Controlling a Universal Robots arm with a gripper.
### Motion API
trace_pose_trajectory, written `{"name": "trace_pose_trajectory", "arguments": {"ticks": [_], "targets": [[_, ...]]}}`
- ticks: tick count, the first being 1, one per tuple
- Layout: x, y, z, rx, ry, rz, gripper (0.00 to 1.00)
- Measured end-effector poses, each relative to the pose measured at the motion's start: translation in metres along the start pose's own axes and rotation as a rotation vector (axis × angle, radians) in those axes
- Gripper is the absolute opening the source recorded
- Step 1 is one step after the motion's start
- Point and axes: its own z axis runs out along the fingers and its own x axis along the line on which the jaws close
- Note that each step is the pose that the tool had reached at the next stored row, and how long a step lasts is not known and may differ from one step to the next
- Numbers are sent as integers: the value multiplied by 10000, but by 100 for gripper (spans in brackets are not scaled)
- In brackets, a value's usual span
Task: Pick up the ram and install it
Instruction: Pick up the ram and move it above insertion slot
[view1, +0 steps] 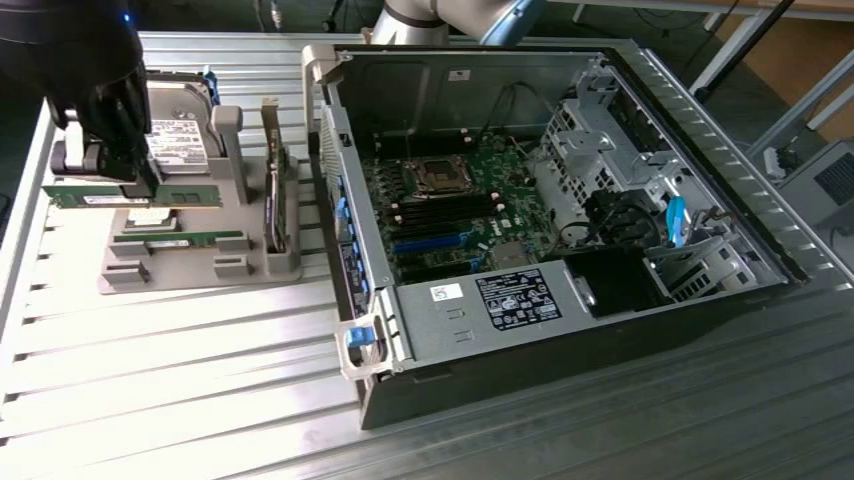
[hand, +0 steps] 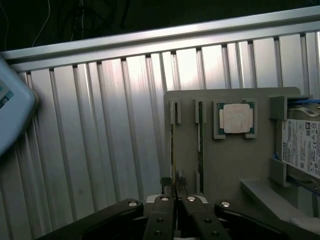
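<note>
The ram (view1: 180, 194) is a long green stick with a white label, held level just over the grey holder (view1: 200, 268) at the exterior view's left. My black gripper (view1: 134, 183) is shut on its upper edge near the middle. In the wrist view the ram (hand: 172, 150) runs edge-on as a thin line from between the fingertips of my gripper (hand: 174, 192) across the holder (hand: 225, 170). The open computer case (view1: 747, 230) lies to the exterior view's right, with the motherboard (view1: 447, 205) and its dark memory slots (view1: 434, 215) exposed.
A second green stick (view1: 180, 240) (hand: 200, 145) stands in the holder's neighbouring slot. The holder also carries a silver CPU (hand: 236, 118), a hard drive (view1: 180, 135) (hand: 302, 147) and an upright expansion card (view1: 274, 190). A ribbed aluminium table (view1: 174, 380) lies underneath.
</note>
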Motion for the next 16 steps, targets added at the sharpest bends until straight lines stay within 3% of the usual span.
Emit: {"name": "trace_pose_trajectory", "arguments": {"ticks": [2, 5, 6, 16], "targets": [[0, 0, -2, -34, -277, 0, 11], [1, 0, -4, -94, -771, 0, 11], [0, 0, -4, -96, -795, 1, 11], [4, 0, -83, -96, -795, -1, 11]]}}
